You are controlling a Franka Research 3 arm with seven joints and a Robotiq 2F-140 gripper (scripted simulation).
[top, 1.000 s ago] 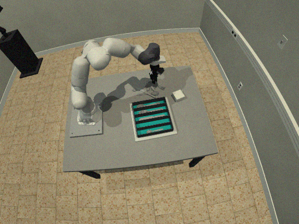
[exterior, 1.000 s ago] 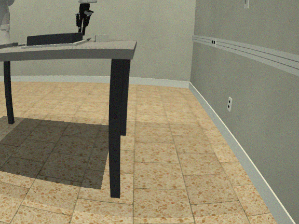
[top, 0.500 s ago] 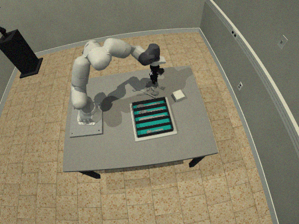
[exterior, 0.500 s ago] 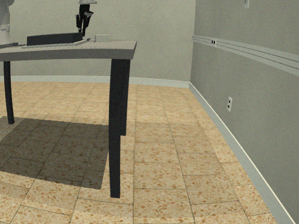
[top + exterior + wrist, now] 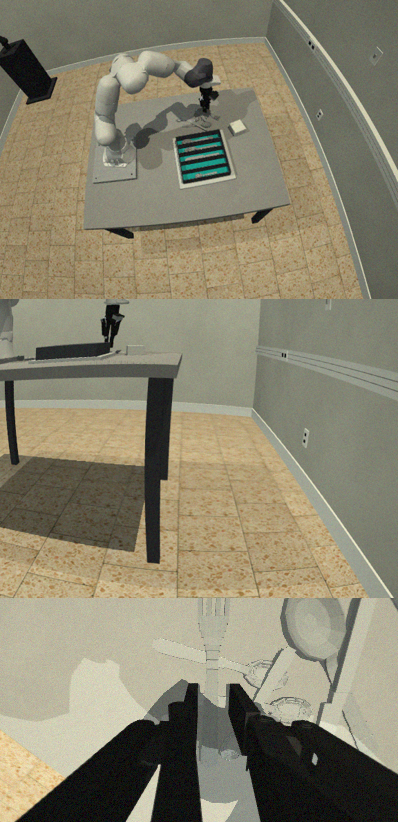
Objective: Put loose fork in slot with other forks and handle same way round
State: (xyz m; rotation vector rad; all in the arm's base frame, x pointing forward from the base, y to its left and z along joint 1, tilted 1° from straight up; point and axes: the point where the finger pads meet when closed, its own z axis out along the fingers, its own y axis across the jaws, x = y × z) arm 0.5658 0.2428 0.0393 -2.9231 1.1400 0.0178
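Only the wrist view shows the loose fork [image 5: 213,628]: it lies on the table [image 5: 155,201] in a pile of cutlery beyond the tray [image 5: 207,183], tines pointing away from the camera and its handle across another utensil's. The gripper [image 5: 211,690] hovers over that handle, jaws narrowly parted and gripping nothing. From the top view we count one tray with five teal slots and one white block [image 5: 238,127]; the pile seems to hold one fork and a few spoons, though it is too jumbled to count.
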